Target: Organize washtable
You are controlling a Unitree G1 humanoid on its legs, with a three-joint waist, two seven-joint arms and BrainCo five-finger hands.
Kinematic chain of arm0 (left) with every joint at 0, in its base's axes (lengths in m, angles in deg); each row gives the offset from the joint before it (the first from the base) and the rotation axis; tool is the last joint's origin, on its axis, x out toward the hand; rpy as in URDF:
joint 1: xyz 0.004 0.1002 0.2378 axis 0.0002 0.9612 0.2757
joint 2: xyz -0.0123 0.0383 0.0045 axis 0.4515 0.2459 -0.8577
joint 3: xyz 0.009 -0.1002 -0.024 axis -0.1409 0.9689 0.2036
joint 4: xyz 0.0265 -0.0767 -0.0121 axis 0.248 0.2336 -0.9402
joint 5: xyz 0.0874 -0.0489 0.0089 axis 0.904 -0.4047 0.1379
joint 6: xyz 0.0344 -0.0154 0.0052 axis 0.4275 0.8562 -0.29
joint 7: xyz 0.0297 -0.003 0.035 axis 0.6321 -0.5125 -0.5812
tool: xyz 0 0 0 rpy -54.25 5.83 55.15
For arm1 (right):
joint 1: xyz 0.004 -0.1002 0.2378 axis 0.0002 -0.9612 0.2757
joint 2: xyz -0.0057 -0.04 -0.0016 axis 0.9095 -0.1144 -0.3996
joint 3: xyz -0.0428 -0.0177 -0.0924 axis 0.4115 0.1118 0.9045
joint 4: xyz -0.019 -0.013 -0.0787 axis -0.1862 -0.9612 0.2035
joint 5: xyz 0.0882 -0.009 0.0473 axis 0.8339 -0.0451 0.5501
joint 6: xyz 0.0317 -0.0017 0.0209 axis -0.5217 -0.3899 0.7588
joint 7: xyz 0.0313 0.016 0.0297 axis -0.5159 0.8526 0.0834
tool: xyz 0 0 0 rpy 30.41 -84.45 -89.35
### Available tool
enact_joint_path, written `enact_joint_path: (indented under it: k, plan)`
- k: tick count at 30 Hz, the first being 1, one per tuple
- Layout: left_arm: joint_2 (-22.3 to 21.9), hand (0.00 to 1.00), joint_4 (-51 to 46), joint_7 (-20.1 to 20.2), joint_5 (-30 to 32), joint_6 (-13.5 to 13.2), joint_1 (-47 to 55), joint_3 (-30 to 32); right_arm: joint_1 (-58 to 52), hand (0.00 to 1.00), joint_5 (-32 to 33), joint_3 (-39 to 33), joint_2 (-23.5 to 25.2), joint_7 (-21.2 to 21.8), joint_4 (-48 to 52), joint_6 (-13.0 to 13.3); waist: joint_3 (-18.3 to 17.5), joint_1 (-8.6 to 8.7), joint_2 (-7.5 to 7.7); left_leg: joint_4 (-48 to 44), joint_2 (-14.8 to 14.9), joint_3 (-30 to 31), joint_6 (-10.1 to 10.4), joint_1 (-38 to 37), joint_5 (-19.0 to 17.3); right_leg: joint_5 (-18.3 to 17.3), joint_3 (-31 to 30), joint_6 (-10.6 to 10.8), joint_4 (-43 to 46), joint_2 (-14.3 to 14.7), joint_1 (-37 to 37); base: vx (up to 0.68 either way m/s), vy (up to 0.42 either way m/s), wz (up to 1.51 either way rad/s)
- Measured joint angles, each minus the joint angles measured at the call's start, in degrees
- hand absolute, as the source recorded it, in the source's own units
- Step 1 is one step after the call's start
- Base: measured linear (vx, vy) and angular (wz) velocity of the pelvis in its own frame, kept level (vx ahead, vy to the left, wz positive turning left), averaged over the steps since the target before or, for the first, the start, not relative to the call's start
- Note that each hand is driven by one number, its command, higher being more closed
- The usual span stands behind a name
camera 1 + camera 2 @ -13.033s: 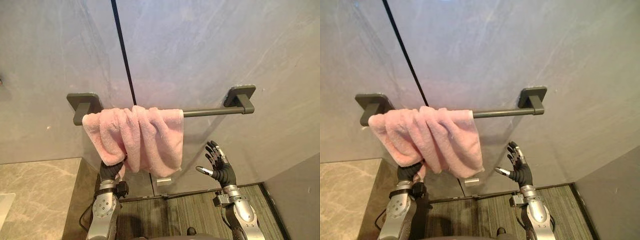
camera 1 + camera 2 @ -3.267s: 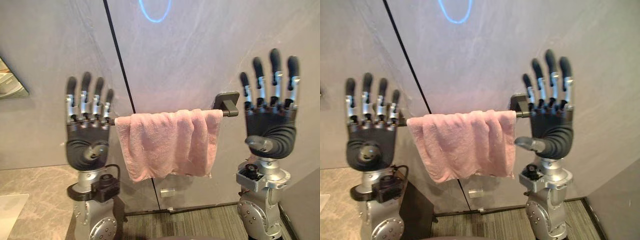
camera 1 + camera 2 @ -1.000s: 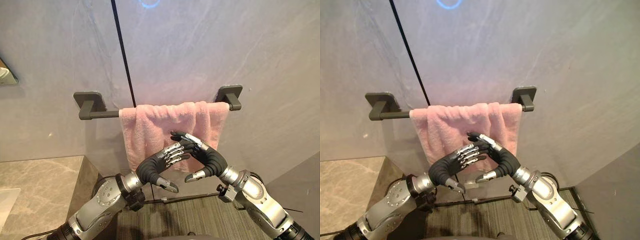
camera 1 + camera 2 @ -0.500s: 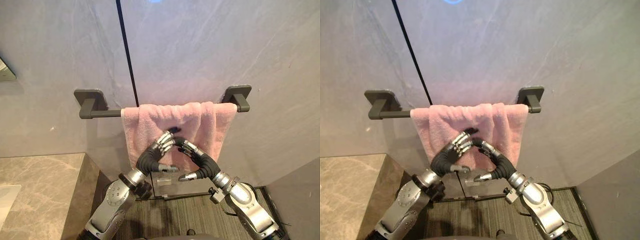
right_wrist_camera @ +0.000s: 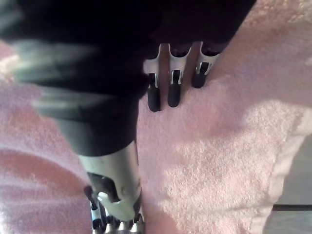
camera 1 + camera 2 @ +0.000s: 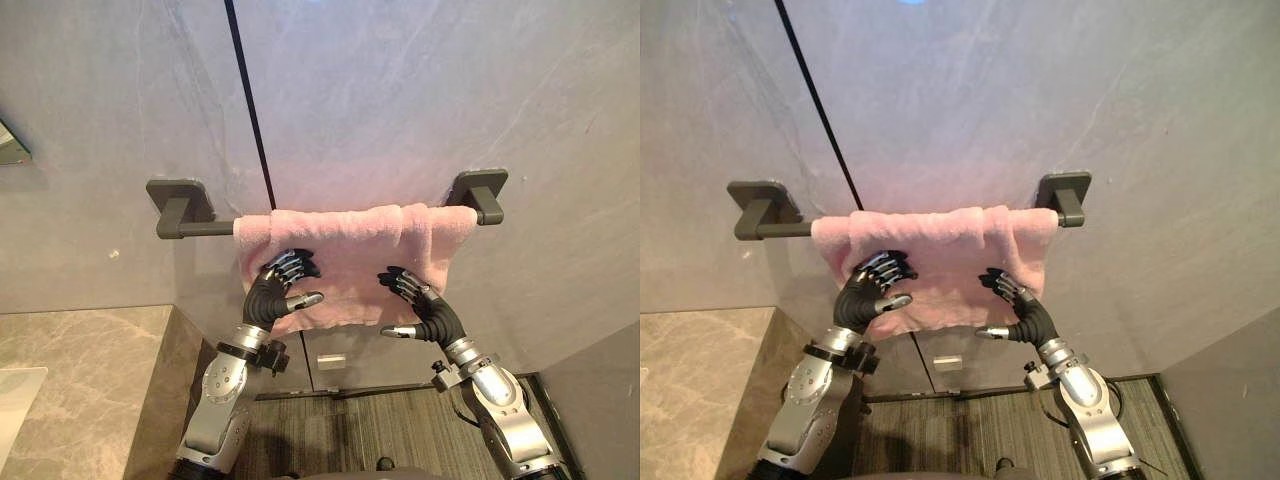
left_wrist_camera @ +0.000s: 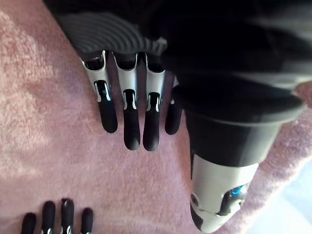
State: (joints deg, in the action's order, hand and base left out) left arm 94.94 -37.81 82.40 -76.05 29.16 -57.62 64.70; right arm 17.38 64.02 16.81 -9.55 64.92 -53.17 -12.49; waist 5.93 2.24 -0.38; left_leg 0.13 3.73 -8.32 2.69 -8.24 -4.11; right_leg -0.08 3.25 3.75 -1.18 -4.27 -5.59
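The left arm (image 6: 222, 392) and right arm (image 6: 503, 415) are rounded silver-grey metal casings. The left hand (image 6: 262, 298) and right hand (image 6: 437, 317) wear dark ribbed covers, and their silver fingers (image 7: 127, 92) end in dark tips.

Bathroom, pink towel (image 6: 345, 260) on wall rail (image 6: 205, 228), marble washtable (image 6: 90, 370)

bare rail (image 6: 212, 227) left of pink towel (image 6: 350, 245), wall (image 6: 420, 90) just behind, stone counter (image 6: 90, 380) low at left
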Motion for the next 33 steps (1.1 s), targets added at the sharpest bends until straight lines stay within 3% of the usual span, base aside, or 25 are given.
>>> enact_joint_path:
  k: [33]
  plan:
    - [-7.8, 0.00, -0.2, 1.3, 0.4, -0.3, 10.4, 11.9, -4.2, 0.00, -2.6, -16.2, 9.3, -5.5, -0.5, 0.1, -1.7, -0.08, -0.70, 1.1, 0.1, 0.9, 0.2, 0.9, 0.9, 0.2, 1.1, -0.2, -0.3, 0.1, 0.7, -0.01, -0.005, 0.01]
